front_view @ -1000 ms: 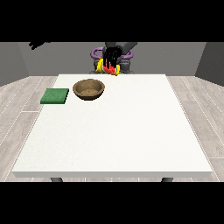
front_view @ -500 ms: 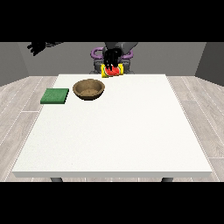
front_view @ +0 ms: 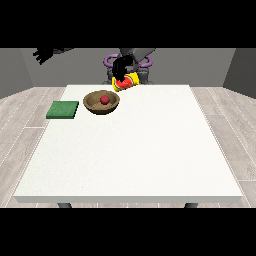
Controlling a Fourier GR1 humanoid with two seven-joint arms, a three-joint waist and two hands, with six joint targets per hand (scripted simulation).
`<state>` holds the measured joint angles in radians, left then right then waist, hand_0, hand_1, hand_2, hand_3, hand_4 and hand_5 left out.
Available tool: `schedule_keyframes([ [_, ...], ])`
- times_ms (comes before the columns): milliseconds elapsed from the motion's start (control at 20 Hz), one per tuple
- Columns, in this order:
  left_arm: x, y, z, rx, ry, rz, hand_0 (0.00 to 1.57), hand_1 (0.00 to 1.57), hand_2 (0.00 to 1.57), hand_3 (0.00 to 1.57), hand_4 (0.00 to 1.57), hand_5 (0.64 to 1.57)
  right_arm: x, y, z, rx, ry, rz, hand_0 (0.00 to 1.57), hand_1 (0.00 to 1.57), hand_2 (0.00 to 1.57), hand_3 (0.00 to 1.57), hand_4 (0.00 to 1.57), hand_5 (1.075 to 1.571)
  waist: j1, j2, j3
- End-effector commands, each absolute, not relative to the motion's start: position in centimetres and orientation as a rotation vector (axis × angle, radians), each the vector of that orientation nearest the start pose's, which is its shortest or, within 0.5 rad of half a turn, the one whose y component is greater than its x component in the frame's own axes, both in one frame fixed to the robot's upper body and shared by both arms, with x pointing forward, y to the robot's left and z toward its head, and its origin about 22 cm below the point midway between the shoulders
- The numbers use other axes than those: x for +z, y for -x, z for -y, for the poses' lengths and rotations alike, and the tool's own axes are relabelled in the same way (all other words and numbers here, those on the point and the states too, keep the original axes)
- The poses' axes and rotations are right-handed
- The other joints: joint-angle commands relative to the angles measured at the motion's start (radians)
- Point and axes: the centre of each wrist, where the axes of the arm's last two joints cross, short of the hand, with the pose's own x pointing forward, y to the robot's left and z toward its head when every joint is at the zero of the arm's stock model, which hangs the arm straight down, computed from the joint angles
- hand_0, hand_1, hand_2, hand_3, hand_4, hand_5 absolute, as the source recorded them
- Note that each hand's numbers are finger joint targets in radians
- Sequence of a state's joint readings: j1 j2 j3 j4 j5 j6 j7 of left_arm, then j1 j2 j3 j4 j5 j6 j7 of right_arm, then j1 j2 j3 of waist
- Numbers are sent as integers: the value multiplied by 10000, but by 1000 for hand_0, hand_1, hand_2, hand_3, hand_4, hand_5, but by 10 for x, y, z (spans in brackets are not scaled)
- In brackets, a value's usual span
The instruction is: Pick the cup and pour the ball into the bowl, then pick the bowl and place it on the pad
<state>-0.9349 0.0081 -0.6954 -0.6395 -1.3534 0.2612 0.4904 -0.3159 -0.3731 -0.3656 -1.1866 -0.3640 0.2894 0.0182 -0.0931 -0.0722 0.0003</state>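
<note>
Front view: the hand at the view's right [front_view: 120, 67] is closed round the yellow-and-red cup [front_view: 126, 82], which is held tipped over just above the far rim of the wooden bowl [front_view: 101, 103]. The red ball [front_view: 104, 100] now lies inside the bowl, where half a second ago the bowl was empty and the cup was less tilted. The hand at the view's left [front_view: 43, 54] is raised clear of the white table [front_view: 131, 150] with fingers spread and holding nothing, and the green pad [front_view: 63, 109] lies just beside the bowl, unchanged in position.
</note>
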Motion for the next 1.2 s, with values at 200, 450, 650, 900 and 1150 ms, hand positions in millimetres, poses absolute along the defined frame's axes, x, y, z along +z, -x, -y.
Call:
schedule_keyframes([
  [200,24,-383,-48,-20463,-17821,11603,1514,1514,1571,1571,1253,1514,61,-309,397,-1135,-821,16223,0,0,0,279,482,1570,-199,-114,3],
  [450,32,-386,-54,-20925,-17963,11658,1515,1515,1571,1571,1261,1506,41,-295,396,-1244,-774,16070,0,0,0,292,467,1570,-163,-109,-2],
  [650,43,-380,-37,-21327,-17423,11998,1513,1513,1571,1571,1286,1489,42,-302,389,-1556,-414,15719,0,0,0,305,497,1569,343,-395,-3],
  [900,31,-377,-63,-18779,-16235,13510,1532,1532,1571,1571,1252,1515,38,-294,395,-1763,-127,15900,0,0,0,283,516,1569,706,-130,-8],
  [1150,38,-383,-107,-13765,-13943,15360,276,276,1488,1571,901,1570,42,-283,413,-1861,222,15601,0,0,0,319,525,1569,1435,-458,-31],
])
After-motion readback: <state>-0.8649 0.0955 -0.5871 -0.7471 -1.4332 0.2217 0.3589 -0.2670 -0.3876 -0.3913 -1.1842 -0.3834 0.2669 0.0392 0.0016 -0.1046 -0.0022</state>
